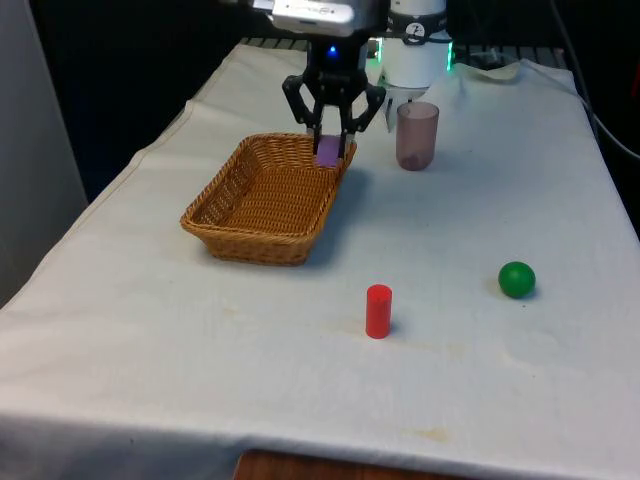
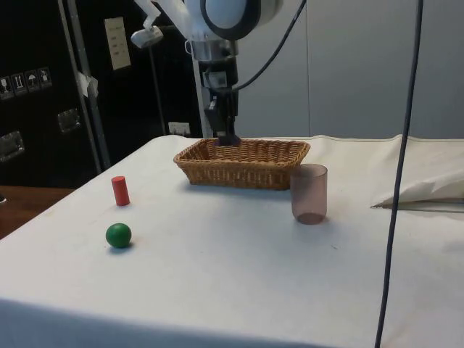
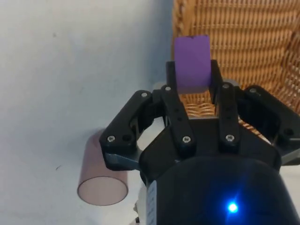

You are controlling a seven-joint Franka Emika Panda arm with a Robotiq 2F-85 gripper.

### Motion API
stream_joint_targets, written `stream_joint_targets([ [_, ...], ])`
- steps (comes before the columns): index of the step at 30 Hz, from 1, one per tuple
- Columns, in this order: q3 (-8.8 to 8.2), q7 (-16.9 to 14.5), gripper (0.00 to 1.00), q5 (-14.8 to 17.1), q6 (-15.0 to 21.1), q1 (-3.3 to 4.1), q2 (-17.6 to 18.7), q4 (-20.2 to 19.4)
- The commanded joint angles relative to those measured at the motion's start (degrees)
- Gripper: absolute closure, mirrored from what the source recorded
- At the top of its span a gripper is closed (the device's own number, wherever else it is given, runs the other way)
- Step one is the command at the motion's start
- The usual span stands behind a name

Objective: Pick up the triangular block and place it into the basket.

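gripper clamps one purple block (shape unclear) over one basket; one cup, one red cylinder, one green ball.

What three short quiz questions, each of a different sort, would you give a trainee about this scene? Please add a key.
1. True or false: the gripper is shut on the purple block.
2. The block hangs above the basket's: A) far corner, B) near rim, C) outside, beside the cup.
3. Fill in: the upright red cylinder and the ____ ball stand on the cloth.

Key: 1 true; 2 A; 3 green.
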Motion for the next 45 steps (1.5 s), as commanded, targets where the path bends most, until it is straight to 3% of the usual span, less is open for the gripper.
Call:
stream_joint_targets([
  [1,0.06,-0.97,0.67,0.8,0.4,-0.46,0.34,0.06],
  [5,-0.69,-2.18,0.67,1.2,1.66,-0.8,1.43,0.0],
  [6,-1.15,-1.2,0.67,0.23,1.03,-0.23,1.26,0.06],
  [7,-0.86,-2.58,0.67,1.43,2.18,-0.97,1.78,-0.06],
  [9,-1.49,-4.18,0.67,2.52,3.84,-1.32,3.15,-0.06],
  [15,-3.21,-8.54,0.67,6.07,7.51,-1.83,6.53,0.34],
  [16,-3.72,-7.51,0.67,5.16,6.82,-1.09,6.3,0.29],
  [17,-3.38,-9.11,0.67,6.59,8.08,-1.95,7.05,0.4],
  [21,-3.95,-10.83,0.67,8.25,10.03,-2.18,8.77,0.57],
  [24,-4.18,-11.69,0.67,9.63,11.75,-2.01,10.14,0.69],
  [25,-4.87,-11.12,0.67,8.88,11.23,-1.49,10.26,0.69],
  [26,-4.18,-11.75,0.67,9.85,12.09,-1.95,10.37,0.69],
  [31,-4.13,-11.63,0.66,10.08,13.24,-1.89,11.23,0.63],
  [33,-4.13,-11.57,0.6,10.08,13.46,-1.89,11.4,0.63],
  [34,-4.76,-11.17,0.56,9.4,12.66,-1.49,11.46,0.8],
  [35,-4.13,-11.57,0.56,10.08,13.52,-1.89,11.46,0.63],
  [37,-4.13,-11.52,0.47,10.08,13.64,-1.89,11.57,0.57],
  [39,-4.13,-11.52,0.3,10.08,13.69,-1.89,11.69,0.57],
  [43,-4.13,-11.46,0.12,10.08,13.81,-1.83,11.75,0.57],
  [44,-4.7,-11.06,0.07,9.45,12.89,-1.49,11.8,0.8],
  [45,-4.13,-11.46,0.07,10.08,13.81,-1.83,11.75,0.57],
])
